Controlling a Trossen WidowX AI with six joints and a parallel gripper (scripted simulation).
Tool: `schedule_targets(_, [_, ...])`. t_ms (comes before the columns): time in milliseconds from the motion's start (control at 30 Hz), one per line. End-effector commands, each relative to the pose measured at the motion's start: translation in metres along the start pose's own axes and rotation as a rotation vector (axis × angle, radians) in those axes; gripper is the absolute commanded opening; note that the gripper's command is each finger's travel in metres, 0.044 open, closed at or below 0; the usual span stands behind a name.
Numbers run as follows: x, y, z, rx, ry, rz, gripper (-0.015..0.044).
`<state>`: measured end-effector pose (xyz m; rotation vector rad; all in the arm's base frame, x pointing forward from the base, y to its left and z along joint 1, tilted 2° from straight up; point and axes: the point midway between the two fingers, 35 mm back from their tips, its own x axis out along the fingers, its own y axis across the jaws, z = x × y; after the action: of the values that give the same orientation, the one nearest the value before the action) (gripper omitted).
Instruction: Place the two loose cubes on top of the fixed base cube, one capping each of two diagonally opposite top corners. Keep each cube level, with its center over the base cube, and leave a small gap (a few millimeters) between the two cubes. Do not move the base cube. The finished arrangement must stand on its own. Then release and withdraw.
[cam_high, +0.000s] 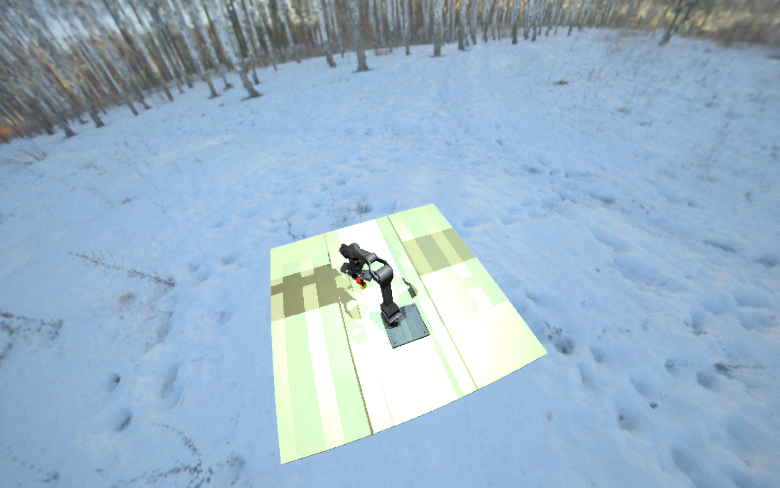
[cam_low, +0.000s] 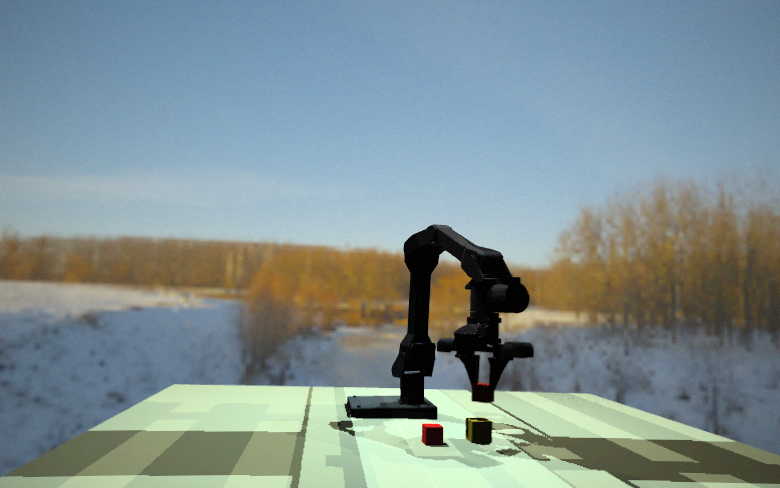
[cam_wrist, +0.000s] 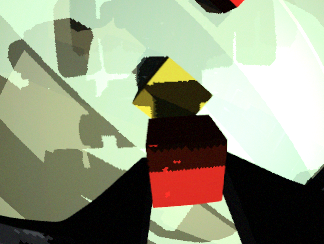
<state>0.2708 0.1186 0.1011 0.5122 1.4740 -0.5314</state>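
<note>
My gripper (cam_low: 482, 386) (cam_wrist: 183, 162) is shut on a red cube (cam_high: 359, 280) (cam_low: 482, 393) (cam_wrist: 187, 186) and holds it in the air, roughly above the yellow base cube (cam_high: 363, 286) (cam_low: 478, 431) (cam_wrist: 169, 71). A clear gap shows between the two in the exterior view. In the wrist view the base cube looks turned against the held cube, which hides its near part; shadow covers part of its top. The other red cube (cam_low: 432, 434) (cam_wrist: 218, 4) stands on the table, left of the base cube in the exterior view and cut off at the top in the wrist view.
The patterned table top (cam_high: 322, 402) (cam_low: 201, 411) carries the dark arm base plate (cam_high: 409, 332) (cam_low: 382, 407), which is behind the cubes in the exterior view. The arm hides the standing red cube in the top view.
</note>
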Motion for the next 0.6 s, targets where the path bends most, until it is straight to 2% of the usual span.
schedule_targets(0, [0.002,0.001,-0.002,-0.001,0.002,-0.004,0.0105])
schedule_targets(567, [0.026,0.001,-0.003,-0.001,0.002,-0.004,0.0105])
